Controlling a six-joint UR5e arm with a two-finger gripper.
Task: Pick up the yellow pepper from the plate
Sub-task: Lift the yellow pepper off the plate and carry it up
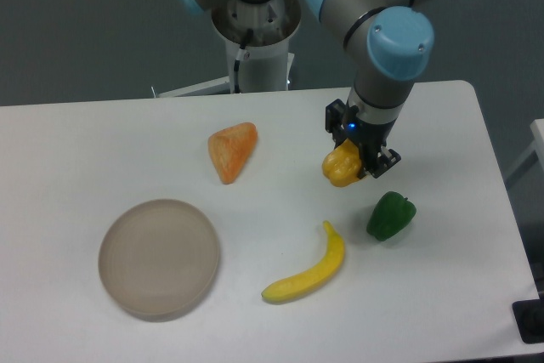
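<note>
The yellow pepper [341,167] is small, lumpy and yellow-orange. It sits between the fingers of my gripper [355,161] at the right middle of the table, above the surface. The gripper is shut on it. The plate [159,258] is round, flat and beige-grey, at the front left of the table, with nothing on it. The pepper is far to the right of the plate.
An orange wedge-shaped piece [231,150] lies behind the plate. A yellow banana [308,268] lies at the front middle. A green pepper [390,215] stands just below and right of the gripper. The robot base [253,36] stands at the table's back edge.
</note>
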